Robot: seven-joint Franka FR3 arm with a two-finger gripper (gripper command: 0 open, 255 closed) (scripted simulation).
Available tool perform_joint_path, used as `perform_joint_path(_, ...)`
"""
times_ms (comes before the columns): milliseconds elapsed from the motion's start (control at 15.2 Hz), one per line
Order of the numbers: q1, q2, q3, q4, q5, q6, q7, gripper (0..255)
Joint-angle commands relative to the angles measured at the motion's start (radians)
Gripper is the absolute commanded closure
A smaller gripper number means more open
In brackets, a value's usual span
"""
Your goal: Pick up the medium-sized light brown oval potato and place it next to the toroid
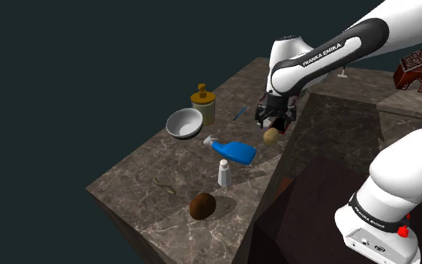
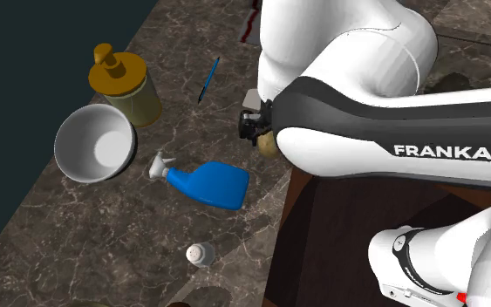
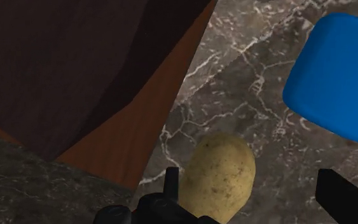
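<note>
Hangs with gripper [image 1: 275, 125] spread wide astride the potato [image 3: 220, 177], gripping nothing, presumably lined up to close on it.

On the counter [image 1: 134, 187]: bowl [image 1: 184, 123] beside dispenser [image 1: 203, 103], spray bottle [image 1: 234, 151] between bowl and shaker [image 1: 223, 174], potato [image 1: 271, 136] at the edge past the bottle.

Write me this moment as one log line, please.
gripper: open | potato: between fingers, not gripped | place: counter edge, beside blue bottle | stage: likely about to grasp

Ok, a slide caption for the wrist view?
Open end effector straddling the tan potato on the marbled counter, blue bottle nearby.
</note>
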Motion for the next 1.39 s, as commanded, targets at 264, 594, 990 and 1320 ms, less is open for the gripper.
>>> perform_joint_path(264,-0.075,0.172,0.033,-0.005,-0.076,0.184,0.194,0)
perform_joint_path(594,-0.084,0.237,0.036,-0.023,-0.1,0.266,0.211,0)
perform_joint_path(990,-0.087,0.26,0.037,-0.027,-0.11,0.291,0.218,0)
perform_joint_path(1320,-0.087,0.259,0.037,-0.027,-0.109,0.291,0.218,255)
